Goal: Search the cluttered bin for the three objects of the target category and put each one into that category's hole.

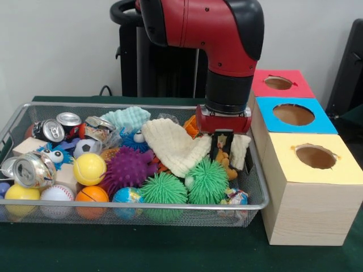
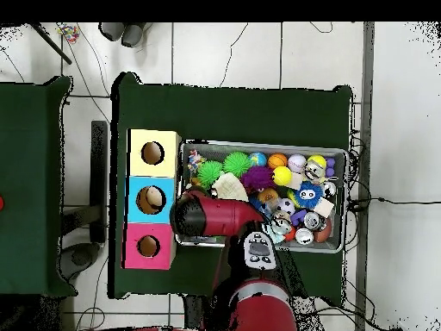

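The bin (image 1: 136,206) is a wide silver wire-mesh basket full of mixed things; it also shows in the overhead view (image 2: 345,200). My gripper (image 1: 233,153) hangs from the red arm (image 1: 227,34) and reaches down into the bin's right end, next to the boxes. It is open, with a white cloth piece (image 1: 239,148) and small toys between and around it. A cream cloth (image 1: 173,144) lies just left of it. Two green spiky balls (image 1: 209,180) (image 1: 164,190) lie in front of it. In the overhead view the arm (image 2: 207,215) hides the gripper.
Three wooden boxes with holes stand right of the bin: yellow top (image 1: 340,170), blue top (image 1: 323,122), red top (image 1: 300,85). The bin also holds a purple spiky ball (image 1: 129,167), a yellow tennis ball (image 1: 89,169), crushed cans (image 1: 34,170) and a mint cloth (image 1: 129,117).
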Tool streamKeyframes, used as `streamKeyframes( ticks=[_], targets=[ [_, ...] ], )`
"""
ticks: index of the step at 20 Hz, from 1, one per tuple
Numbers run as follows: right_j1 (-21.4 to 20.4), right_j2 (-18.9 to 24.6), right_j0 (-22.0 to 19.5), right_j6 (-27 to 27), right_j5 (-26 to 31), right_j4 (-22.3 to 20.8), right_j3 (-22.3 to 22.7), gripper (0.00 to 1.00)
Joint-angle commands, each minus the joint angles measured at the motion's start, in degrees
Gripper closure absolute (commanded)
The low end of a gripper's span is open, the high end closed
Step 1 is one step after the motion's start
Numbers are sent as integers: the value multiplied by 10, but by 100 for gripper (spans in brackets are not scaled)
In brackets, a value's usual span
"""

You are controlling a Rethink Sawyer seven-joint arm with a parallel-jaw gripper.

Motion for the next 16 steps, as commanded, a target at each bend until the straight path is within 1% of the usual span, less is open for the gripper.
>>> streamKeyframes(
  ticks=[1,3,5,9,11,16],
  targets=[
    [-110,27,8,115,107,45,76,100],
    [-146,21,20,114,156,58,71,100],
    [-171,8,34,116,182,64,65,100],
    [-203,-9,53,116,237,70,50,100],
    [-213,-14,61,116,246,71,50,100],
    [-244,-10,73,105,239,68,82,100]
  ],
)
